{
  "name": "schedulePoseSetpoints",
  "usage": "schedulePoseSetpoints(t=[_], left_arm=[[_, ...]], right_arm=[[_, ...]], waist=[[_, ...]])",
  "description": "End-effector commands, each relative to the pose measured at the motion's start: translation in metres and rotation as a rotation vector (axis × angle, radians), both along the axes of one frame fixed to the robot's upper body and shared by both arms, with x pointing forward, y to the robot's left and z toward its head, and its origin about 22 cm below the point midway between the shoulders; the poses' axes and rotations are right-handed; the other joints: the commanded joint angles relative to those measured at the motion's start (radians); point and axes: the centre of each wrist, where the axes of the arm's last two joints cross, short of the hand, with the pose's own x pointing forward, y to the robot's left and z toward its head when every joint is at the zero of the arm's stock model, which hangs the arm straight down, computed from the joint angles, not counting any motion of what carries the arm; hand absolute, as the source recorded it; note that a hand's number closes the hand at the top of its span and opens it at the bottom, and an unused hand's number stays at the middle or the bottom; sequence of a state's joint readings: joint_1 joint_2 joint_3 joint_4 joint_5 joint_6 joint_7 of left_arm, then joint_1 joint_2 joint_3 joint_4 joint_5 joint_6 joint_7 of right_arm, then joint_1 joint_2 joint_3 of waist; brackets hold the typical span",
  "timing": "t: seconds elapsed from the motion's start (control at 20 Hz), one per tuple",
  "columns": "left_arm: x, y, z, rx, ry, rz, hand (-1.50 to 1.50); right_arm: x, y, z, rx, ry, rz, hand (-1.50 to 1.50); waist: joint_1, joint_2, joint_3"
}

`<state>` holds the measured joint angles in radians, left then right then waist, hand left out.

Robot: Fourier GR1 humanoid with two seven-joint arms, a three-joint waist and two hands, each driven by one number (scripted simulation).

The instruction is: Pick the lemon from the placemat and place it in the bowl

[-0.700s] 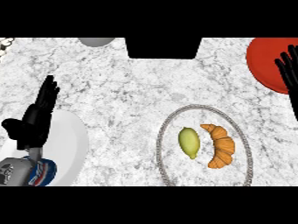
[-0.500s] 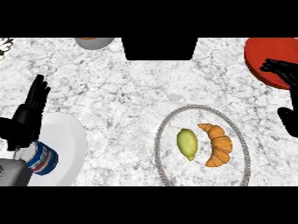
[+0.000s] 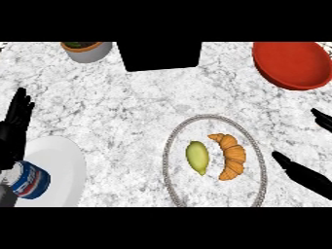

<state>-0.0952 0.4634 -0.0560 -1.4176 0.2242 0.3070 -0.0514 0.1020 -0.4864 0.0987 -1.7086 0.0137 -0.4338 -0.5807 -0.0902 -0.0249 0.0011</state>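
The lemon lies on the round placemat beside a croissant; the red bowl sits far back. Right hand open beside the placemat, holding nothing; left hand open

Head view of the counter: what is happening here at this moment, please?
Nothing is held yet. The lemon lies beside a croissant on the round placemat. The right robot hand is open just right of the placemat. The red bowl waits at the far right. The left robot hand rests open at the left edge, near a white plate with a can.
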Motion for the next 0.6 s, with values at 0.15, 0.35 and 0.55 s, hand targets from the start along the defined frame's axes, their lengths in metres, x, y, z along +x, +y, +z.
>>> schedulePoseSetpoints(t=[0.15, 0.35, 0.55], left_arm=[[-0.004, 0.004, 0.015, 0.009, 0.022, -0.054, 0.0], [-0.007, -0.03, 0.039, -0.016, 0.022, -0.09, 0.0], [-0.005, -0.033, 0.027, -0.018, 0.011, -0.094, 0.0]], right_arm=[[-0.116, 0.055, -0.08, -0.14, -0.07, -0.105, -1.5], [-0.14, 0.052, -0.08, -0.117, -0.049, -0.185, -1.5], [-0.162, 0.066, -0.046, -0.144, -0.051, -0.183, -1.5]], waist=[[0.043, 0.014, 0.001], [0.08, 0.02, 0.0], [0.08, 0.022, -0.002]])
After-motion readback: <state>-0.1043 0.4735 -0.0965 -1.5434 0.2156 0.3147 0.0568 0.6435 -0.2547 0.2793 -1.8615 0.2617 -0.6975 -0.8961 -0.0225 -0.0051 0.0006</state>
